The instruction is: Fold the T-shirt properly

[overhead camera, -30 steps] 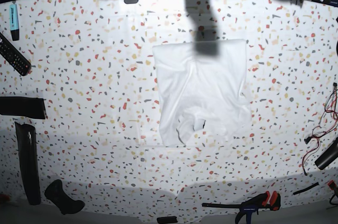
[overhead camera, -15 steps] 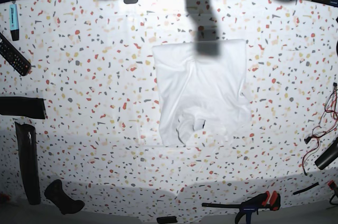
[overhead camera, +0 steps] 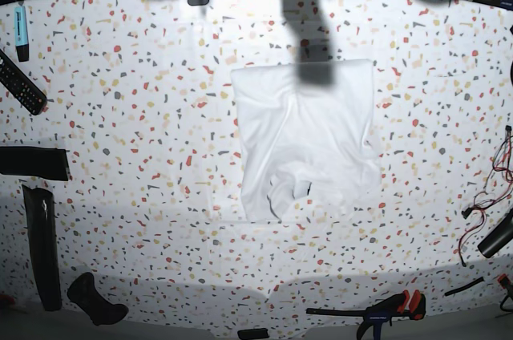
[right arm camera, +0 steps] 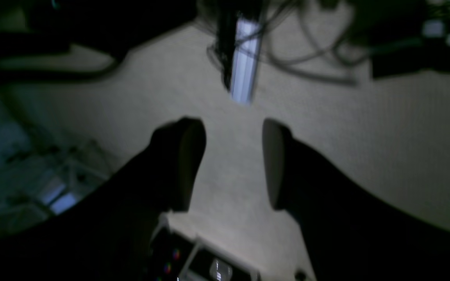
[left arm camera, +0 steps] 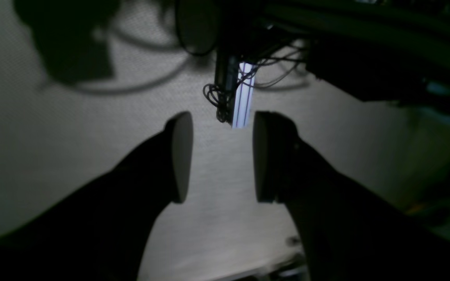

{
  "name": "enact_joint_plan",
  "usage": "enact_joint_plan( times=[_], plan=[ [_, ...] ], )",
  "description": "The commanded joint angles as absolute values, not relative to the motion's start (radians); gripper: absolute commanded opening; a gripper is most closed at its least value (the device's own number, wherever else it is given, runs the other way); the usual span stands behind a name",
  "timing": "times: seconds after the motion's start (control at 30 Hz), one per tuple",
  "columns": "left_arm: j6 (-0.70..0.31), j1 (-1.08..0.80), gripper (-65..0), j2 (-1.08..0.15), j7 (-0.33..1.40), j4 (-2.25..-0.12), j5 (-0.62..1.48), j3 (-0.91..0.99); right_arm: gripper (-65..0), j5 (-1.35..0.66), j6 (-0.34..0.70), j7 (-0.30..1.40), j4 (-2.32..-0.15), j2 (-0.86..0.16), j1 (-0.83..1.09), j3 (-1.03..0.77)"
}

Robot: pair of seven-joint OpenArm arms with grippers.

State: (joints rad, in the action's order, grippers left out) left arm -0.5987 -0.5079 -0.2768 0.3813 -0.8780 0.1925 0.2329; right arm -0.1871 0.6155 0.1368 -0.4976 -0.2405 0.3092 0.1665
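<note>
The white T-shirt lies folded into a rough rectangle on the speckled tabletop, right of centre in the base view, with a dark shadow across its far edge. Neither arm shows in the base view. In the left wrist view my left gripper stands open over a pale carpeted floor, nothing between its dark fingers. The right wrist view shows my right gripper open too, empty, over the same kind of floor. The T-shirt appears in neither wrist view.
A remote and a blue marker lie at the table's left edge, with black straps and a black bar below them. A clamp sits at the front right, red and black wires at the right edge.
The objects at the top right corner of the base view have moved out of sight. The T-shirt has not moved.
</note>
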Motion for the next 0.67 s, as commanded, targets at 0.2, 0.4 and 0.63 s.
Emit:
enact_joint_plan(
  times=[0.2, 0.4, 0.63],
  plan=[
    [-0.284, -0.38, -40.1, -0.215, 0.316, -0.649, -0.033, 0.109, -36.9, -0.19, 0.624, 0.174, -0.475, -0.249, 0.263, 0.166],
    [-0.289, -0.343, -40.1, -0.155, 0.299, -0.578, -0.033, 0.109, -36.9, -0.191, 0.625, 0.183, -0.475, -0.249, 0.263, 0.166],
    [-0.288, -0.338, -40.1, -0.139, 0.283, -0.611, -0.034, 0.109, -36.9, -0.194, 0.628, 0.178, -0.475, -0.25, 0.262, 0.166]
  ],
)
